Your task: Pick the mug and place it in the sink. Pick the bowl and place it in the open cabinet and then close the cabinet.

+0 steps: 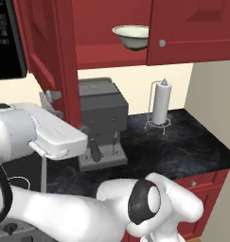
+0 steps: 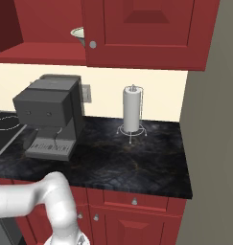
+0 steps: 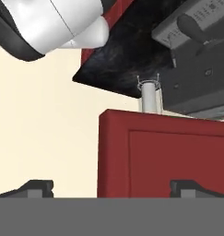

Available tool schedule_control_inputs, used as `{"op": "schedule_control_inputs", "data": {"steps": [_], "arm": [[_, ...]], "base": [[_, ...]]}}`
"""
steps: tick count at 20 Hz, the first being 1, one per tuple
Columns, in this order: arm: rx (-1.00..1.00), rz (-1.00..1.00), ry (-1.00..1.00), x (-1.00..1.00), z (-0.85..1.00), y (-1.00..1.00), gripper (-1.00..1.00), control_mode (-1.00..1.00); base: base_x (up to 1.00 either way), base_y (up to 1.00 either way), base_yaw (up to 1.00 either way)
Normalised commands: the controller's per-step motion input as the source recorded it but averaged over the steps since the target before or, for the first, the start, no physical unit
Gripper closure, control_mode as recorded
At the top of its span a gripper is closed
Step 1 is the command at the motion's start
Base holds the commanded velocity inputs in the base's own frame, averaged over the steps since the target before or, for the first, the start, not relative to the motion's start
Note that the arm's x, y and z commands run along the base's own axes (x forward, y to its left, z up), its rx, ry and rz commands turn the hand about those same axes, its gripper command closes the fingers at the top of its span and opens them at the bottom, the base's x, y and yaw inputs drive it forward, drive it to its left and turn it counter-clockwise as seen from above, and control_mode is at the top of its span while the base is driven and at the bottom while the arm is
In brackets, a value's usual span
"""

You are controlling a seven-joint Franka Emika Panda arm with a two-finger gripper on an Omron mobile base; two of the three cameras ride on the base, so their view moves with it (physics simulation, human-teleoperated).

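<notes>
Cream-white bowl (image 1: 131,36) sits shelved in the cabinet (image 1: 111,28); gripper (image 3: 111,188), fingers apart and empty, must next swing its open door (image 1: 48,52) shut.

Kitchen: red cabinet (image 1: 111,28), coffee machine (image 1: 101,120).

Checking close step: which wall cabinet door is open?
The left door stands swung out toward the camera, exposing the bowl on the shelf. The right door, with its silver knob, is shut.
</notes>
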Motion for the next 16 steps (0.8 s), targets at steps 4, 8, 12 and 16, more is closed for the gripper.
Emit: {"op": "schedule_control_inputs", "data": {"steps": [4,8,12,16], "arm": [[0.16,0.21,0.12,0.44,0.0,-1.0,-1.0,-1.0],[0.08,0.33,0.04,0.43,-0.31,-1.0,-1.0,-1.0],[-0.04,0.42,-0.02,0.59,-0.89,-1.0,-1.0,-1.0],[-0.37,0.39,0.0,0.86,-1.0,-1.0,-1.0,-1.0]], "base": [[0.0,0.0,0.0],[0.0,0.0,0.0],[0.0,0.0,0.0],[0.0,0.0,0.0]]}}
